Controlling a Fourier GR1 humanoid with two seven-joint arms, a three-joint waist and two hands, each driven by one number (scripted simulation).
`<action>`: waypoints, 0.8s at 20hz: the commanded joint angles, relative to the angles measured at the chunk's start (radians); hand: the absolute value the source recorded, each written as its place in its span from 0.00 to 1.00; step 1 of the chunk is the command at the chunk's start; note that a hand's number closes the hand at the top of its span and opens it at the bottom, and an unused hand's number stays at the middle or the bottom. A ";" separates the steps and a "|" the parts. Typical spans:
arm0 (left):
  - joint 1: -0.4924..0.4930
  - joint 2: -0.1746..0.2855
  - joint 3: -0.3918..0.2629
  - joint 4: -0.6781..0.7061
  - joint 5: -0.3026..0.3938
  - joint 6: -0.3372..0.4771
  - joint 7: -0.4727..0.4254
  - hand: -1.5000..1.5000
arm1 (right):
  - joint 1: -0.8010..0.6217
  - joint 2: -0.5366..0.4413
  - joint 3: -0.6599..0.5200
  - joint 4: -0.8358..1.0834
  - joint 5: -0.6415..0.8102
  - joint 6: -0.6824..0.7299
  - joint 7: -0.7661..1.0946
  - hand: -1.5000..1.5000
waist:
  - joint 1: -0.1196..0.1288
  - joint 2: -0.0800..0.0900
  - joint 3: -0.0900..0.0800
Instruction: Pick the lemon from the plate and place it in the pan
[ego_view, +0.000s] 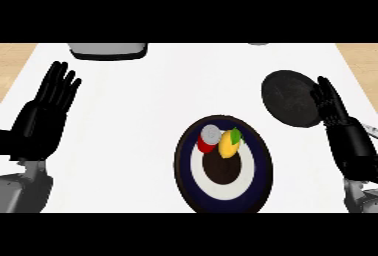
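A yellow lemon with a small green leaf lies on the upper right part of a dark blue and white plate at the centre of the white counter. Beside the lemon on the plate is a red can with a grey round top. The dark round pan sits to the upper right of the plate. My right hand stands open, fingers up, just right of the pan and apart from the lemon. Far over at the left edge is my left hand, open and resting with fingers up.
A grey appliance stands at the counter's far edge, upper left. The wooden floor shows past the counter's left and right edges. White counter top stretches between the left hand and the plate.
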 joint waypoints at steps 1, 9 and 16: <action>0.006 -0.039 -0.034 0.032 -0.065 0.020 -0.028 0.50 | -0.023 0.036 -0.001 0.094 -0.003 0.059 -0.036 1.00 | 0.024 0.010 0.018; 0.008 0.033 -0.013 0.128 -0.156 0.067 0.013 0.50 | -0.007 0.106 0.111 0.265 0.211 -0.059 -0.208 0.00 | 0.013 0.008 0.018; -0.024 -0.004 -0.014 0.205 -0.177 0.074 -0.003 0.50 | 0.218 -0.066 0.066 -0.022 0.343 -0.170 -0.176 0.00 | -0.009 0.004 0.016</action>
